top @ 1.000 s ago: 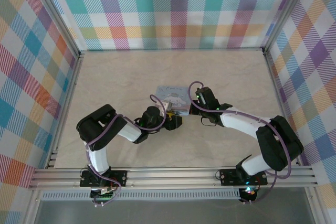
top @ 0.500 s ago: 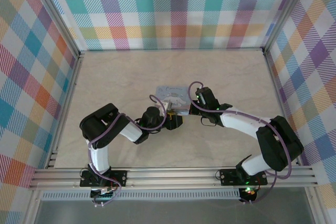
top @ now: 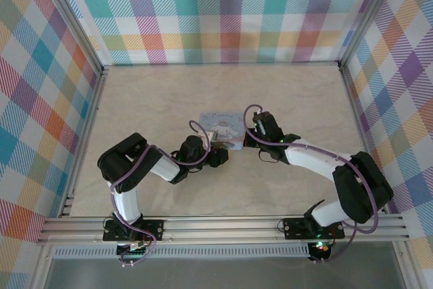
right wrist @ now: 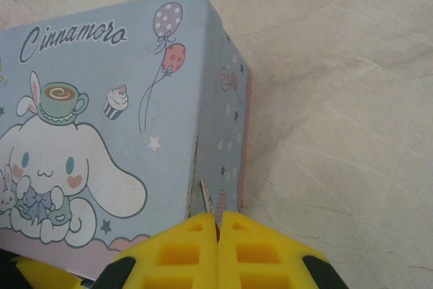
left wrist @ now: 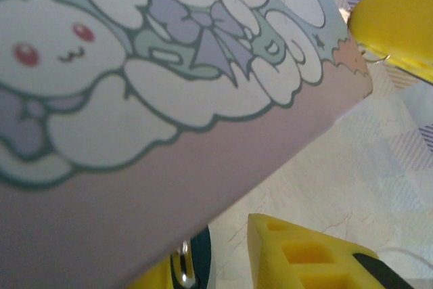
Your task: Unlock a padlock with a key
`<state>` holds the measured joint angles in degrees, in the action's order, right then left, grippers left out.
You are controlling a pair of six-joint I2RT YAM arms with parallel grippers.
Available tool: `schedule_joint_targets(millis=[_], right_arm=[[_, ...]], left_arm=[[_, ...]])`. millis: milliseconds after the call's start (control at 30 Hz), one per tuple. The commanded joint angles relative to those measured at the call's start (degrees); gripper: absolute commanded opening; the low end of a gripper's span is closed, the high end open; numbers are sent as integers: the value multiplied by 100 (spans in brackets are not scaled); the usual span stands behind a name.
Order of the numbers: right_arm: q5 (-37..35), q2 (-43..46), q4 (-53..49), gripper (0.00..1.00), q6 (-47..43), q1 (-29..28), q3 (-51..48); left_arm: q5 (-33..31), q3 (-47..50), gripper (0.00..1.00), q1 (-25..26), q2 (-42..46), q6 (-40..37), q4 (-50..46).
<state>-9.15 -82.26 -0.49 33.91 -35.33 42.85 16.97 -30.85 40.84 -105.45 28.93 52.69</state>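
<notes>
The padlock (left wrist: pixel 193 267), tiny, dark teal with a silver shackle, peeks out under the tin's edge in the left wrist view. It rests against one finger of my left gripper (left wrist: pixel 216 262), (top: pixel 218 156), and a gap of table separates it from the other yellow finger (left wrist: pixel 304 252); the jaws stand open. My right gripper (right wrist: pixel 218 218), (top: pixel 247 137) is shut on the key (right wrist: pixel 205 196), whose thin metal tip sticks out against the tin's side wall.
The pale blue cartoon tin (top: pixel 223 126), (right wrist: pixel 101 120), (left wrist: pixel 169 65) lies between both grippers mid-table. The right gripper's yellow finger (left wrist: pixel 399 25) shows beyond the tin's corner. Bare marble-patterned tabletop (top: pixel 169 93) surrounds them; checkered walls enclose three sides.
My left gripper has shifted slightly left and closer to the tin's near edge. The right arm and the tin have hardly moved.
</notes>
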Motion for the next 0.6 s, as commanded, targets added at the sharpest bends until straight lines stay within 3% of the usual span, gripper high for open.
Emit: schedule_joint_targets(millis=[0,233,567], right_arm=[[45,131,185,0,86,-53,-72],[49,173,198,0,89,-50,-83],[1,292,99,0,4,-37,-67]], left_arm=[[104,-70,30,-74,209,-55,-171],[192,-180,16,-109,277,-61,-340],[369,-460,8,-181,596,-54,-1275]])
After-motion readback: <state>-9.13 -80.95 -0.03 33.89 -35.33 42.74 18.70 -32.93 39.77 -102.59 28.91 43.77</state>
